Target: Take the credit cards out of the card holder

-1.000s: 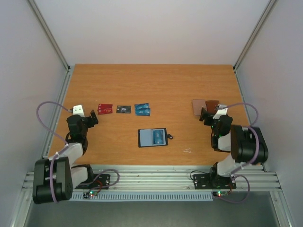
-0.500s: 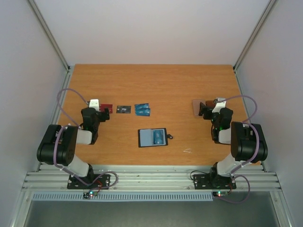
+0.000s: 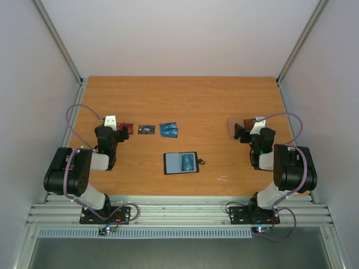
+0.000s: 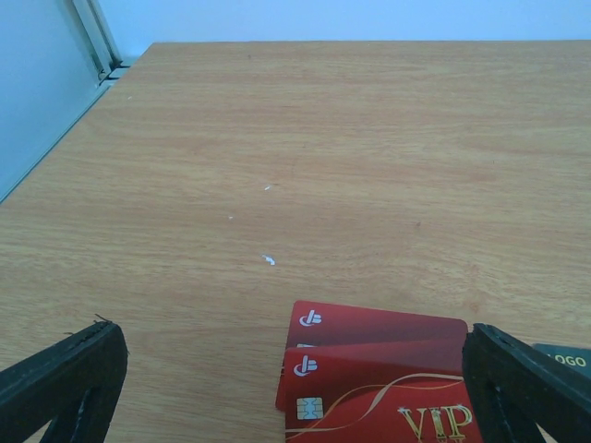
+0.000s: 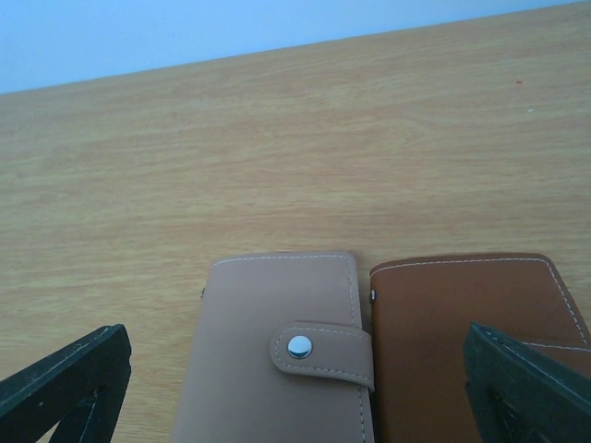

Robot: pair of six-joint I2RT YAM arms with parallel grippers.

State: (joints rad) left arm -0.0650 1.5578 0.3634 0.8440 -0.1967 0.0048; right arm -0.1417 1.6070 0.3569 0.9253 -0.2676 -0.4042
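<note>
Both my jaws are standing wide open, empty: left gripper (image 4: 291,341) over red cards (image 4: 369,355) (already out), right gripper (image 5: 294,341) over brown wallet (image 5: 249,369). Card holder (image 3: 170,163) is lying open mid-frame in top view, 1 blue card (image 3: 188,163) seemingly inside; next I'm needing to reach ctr & pinch it.

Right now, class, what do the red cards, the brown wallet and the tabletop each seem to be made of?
Red cards: probably glossy plastic; printed gold lettering and a chip show. Brown wallet: matte leather or imitation; stitched edges, shiny metal snap. Tabletop: wood-grain pattern, possibly laminate; smooth, faint sheen.
</note>
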